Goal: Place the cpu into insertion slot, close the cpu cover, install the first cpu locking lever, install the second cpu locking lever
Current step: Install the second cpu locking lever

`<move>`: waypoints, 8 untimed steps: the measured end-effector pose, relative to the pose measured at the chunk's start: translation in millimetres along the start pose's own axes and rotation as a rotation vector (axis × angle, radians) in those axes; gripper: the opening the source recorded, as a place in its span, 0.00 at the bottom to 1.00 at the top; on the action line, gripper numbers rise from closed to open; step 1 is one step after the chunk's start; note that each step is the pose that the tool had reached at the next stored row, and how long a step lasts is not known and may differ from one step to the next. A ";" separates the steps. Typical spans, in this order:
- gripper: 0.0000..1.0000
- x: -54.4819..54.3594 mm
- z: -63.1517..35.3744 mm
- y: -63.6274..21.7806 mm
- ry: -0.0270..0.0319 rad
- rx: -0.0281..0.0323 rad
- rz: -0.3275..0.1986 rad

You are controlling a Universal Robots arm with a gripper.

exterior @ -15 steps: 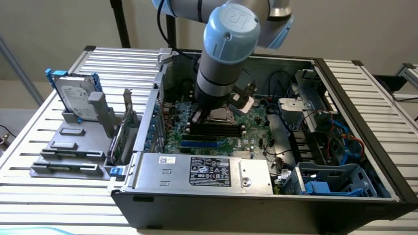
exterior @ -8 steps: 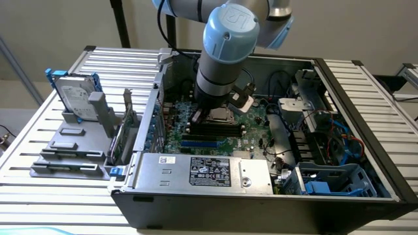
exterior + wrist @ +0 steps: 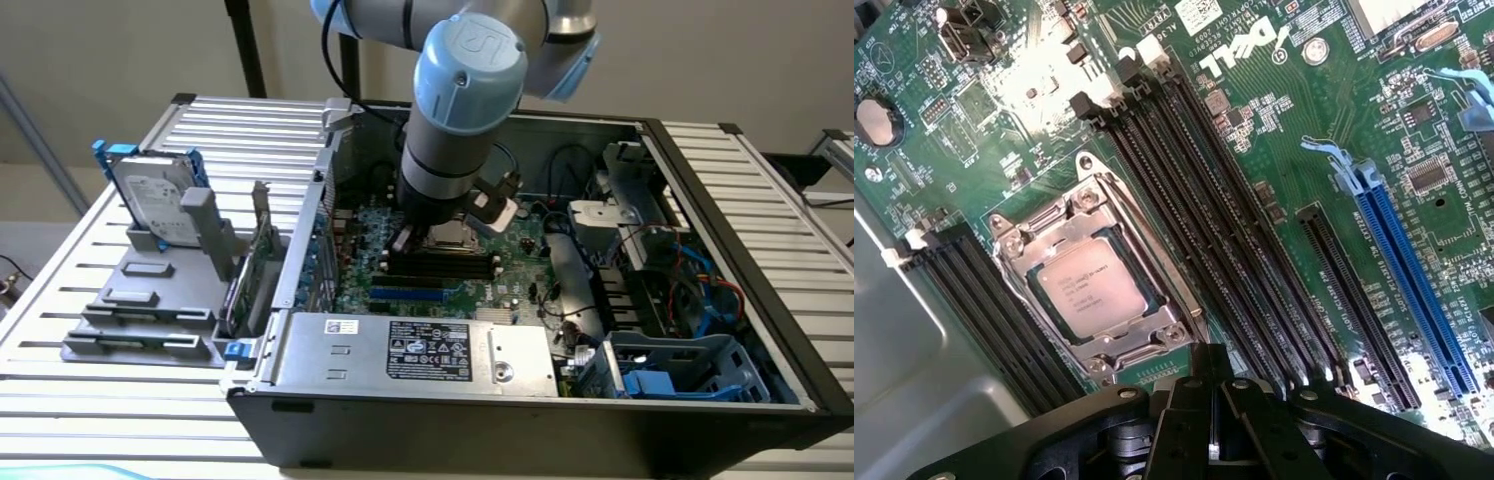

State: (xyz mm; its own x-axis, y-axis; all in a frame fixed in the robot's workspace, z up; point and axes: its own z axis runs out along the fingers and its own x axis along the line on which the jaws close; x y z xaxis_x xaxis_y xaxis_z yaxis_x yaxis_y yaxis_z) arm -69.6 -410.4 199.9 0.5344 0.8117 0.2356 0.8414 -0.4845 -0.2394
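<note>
wall [image 3: 120, 50]: plain beige | table [image 3: 80, 290]: white slatted metal | light: even

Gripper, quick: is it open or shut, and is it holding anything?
Gripper: shut, holding nothing. The cpu sits in its socket on the board, under the cover.

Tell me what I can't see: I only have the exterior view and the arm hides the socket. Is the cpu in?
Observer: Yes, the cpu is seated flat, silver top up.
Operator: And the cpu cover?
Observer: The cpu cover lies down over it, framing the chip through its window.
Operator: Are the fingers holding anything?
Observer: No, the fingers are shut and empty, beside the socket's edge.
</note>
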 end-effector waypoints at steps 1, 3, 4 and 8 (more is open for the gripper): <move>0.11 -0.1 0.7 0.1 0.0005 -0.0006 0.000; 0.11 -0.5 1.8 0.4 0.0012 -0.0018 -0.001; 0.11 -0.6 2.3 0.4 0.0014 -0.0023 -0.001; 0.11 -0.8 3.8 0.1 0.0019 -0.0037 -0.001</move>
State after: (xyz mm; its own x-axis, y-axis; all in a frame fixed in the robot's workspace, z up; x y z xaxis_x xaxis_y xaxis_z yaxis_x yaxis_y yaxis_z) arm -70.2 -409.8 196.1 0.5334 0.8118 0.2377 0.8424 -0.4846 -0.2355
